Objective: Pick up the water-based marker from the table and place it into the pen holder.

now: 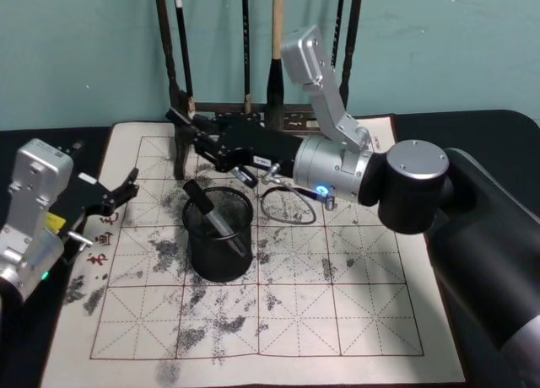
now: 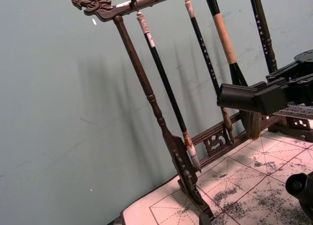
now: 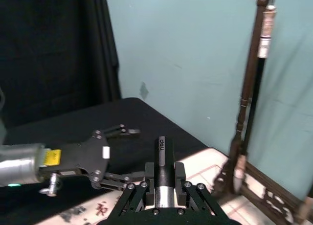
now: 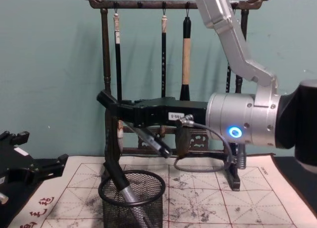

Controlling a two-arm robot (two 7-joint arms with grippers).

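My right gripper [image 1: 211, 145] reaches across from the right and is shut on the water-based marker [image 1: 179, 118], which has a black cap and a grey barrel. The marker is held tilted, above and just behind the pen holder [image 1: 218, 257], a black mesh cup on the mat. In the chest view the marker's cap [image 4: 106, 101] sticks out well above the holder's rim [image 4: 104, 193]. The right wrist view shows the marker [image 3: 164, 151] between the linkages. Another marker [image 1: 221, 222] of the same look leans inside the holder. My left gripper [image 1: 128, 190] rests open at the mat's left edge.
A dark wooden brush rack [image 1: 253, 114] with hanging brushes stands close behind the right gripper. The ink-stained grid mat [image 1: 337, 304] covers the black table. A cable loop [image 1: 287, 207] hangs from the right wrist beside the holder.
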